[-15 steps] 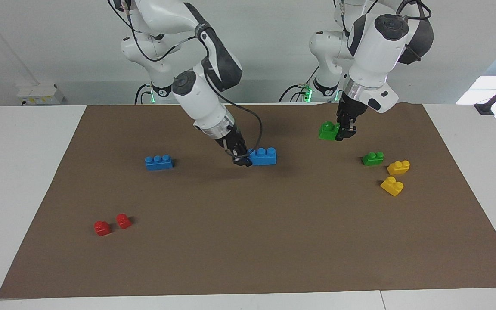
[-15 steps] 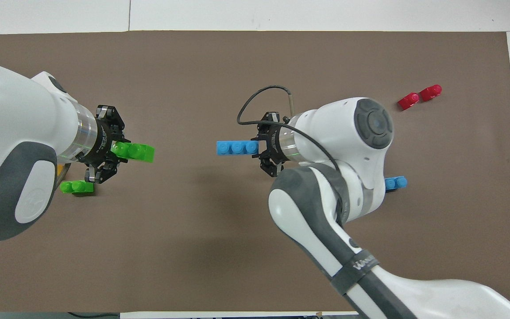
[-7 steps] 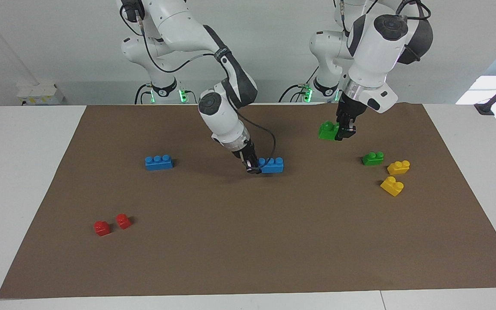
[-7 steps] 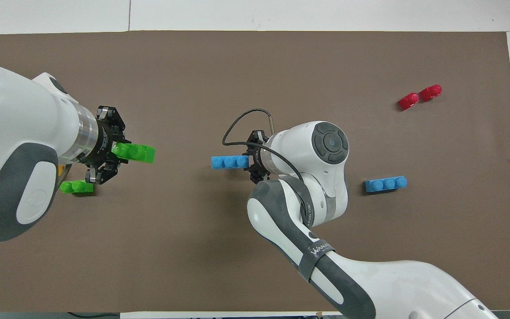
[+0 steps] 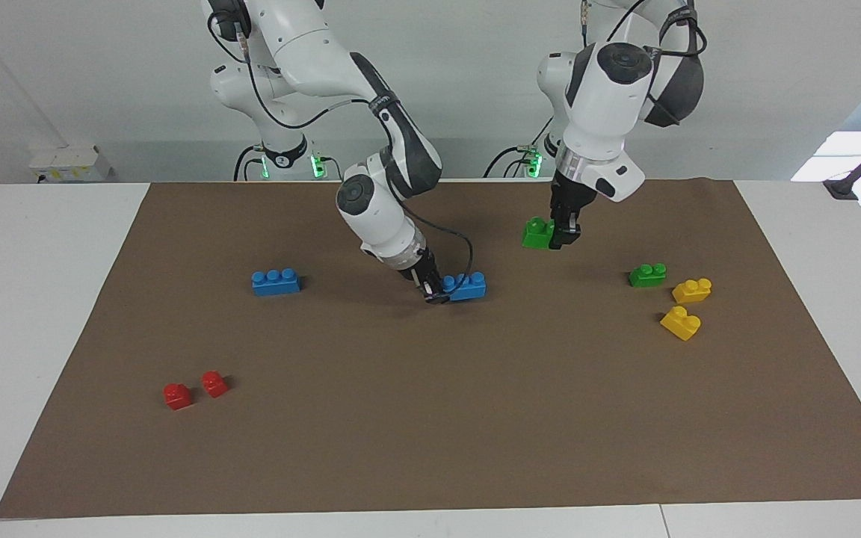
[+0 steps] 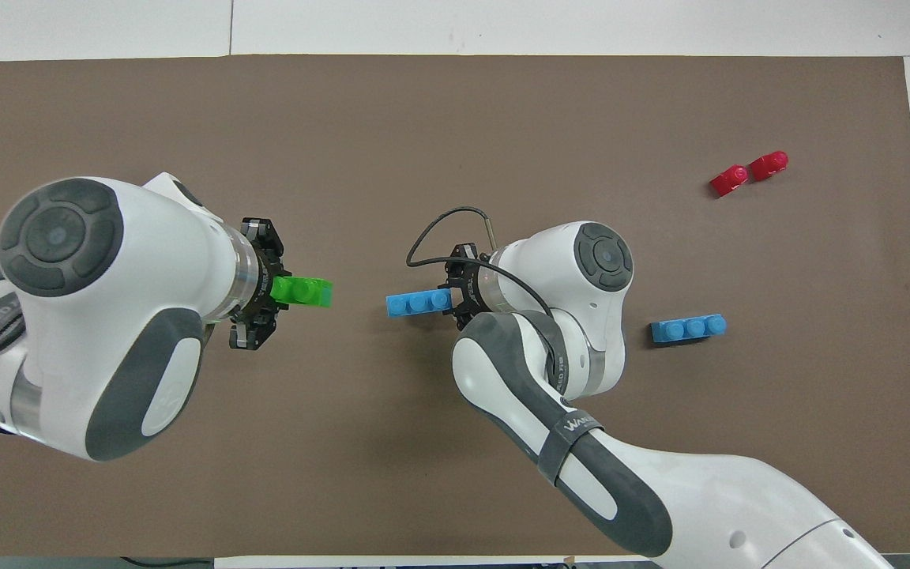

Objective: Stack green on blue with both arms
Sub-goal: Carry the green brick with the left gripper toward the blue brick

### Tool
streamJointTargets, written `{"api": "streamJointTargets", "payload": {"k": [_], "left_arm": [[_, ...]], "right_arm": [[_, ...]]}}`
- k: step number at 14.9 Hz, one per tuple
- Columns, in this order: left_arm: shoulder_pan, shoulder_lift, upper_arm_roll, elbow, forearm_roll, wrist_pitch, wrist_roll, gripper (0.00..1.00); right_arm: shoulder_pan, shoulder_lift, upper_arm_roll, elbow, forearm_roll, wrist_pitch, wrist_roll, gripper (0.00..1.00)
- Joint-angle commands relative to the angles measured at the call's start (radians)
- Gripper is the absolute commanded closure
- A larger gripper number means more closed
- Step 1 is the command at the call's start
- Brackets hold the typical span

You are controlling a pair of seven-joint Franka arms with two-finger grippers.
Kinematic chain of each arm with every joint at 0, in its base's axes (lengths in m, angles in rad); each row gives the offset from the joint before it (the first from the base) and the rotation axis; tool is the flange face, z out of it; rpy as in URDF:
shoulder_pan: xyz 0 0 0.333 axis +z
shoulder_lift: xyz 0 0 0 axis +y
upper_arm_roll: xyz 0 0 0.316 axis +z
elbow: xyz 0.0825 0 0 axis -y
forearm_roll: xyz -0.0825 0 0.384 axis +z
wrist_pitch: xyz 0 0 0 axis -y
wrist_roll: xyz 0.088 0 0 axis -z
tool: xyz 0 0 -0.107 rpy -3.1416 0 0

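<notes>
Held long brick (image 5: 468,286) mid-mat (image 5: 430,448), 2 short bricks (image 5: 190,390) farther from robots

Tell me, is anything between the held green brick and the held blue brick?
Nothing visible. The green brick in the left end effector hangs above bare mat; only open mat separates it from the blue brick held by the right end effector.

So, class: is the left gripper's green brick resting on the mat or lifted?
Lifted: the green brick hangs in the shut left gripper, clear above the brown mat.
</notes>
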Motion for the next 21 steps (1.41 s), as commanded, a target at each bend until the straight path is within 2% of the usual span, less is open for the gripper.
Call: {"api": "streamJointTargets", "payload": {"k": [1, 6, 11, 13, 15, 21], "left_arm": [[-0.06, -0.007, 0.011, -0.055, 0.03, 0.076, -0.11, 1.0], [-0.127, 0.028, 0.011, -0.098, 0.073, 0.165, -0.307, 1.0], [-0.18, 0.117, 0.011, -0.084, 0.13, 0.228, -0.436, 1.0], [-0.207, 0.161, 0.013, -0.076, 0.148, 0.248, -0.492, 1.0], [-0.218, 0.175, 0.011, -0.075, 0.187, 0.28, -0.56, 1.0], [-0.25, 0.22, 0.011, -0.067, 0.225, 0.318, -0.631, 1.0]], "right_arm": [[-0.025, 0.003, 0.01, -0.036, 0.052, 0.046, -0.092, 1.0], [-0.021, 0.032, 0.01, -0.042, 0.052, 0.084, -0.097, 1.0], [-0.021, 0.045, 0.01, -0.042, 0.053, 0.102, -0.103, 1.0], [-0.019, 0.046, 0.01, -0.045, 0.093, 0.107, -0.103, 1.0], [-0.016, 0.046, 0.01, -0.054, 0.11, 0.132, -0.103, 1.0], [-0.013, 0.045, 0.01, -0.088, 0.133, 0.185, -0.083, 1.0]]}}
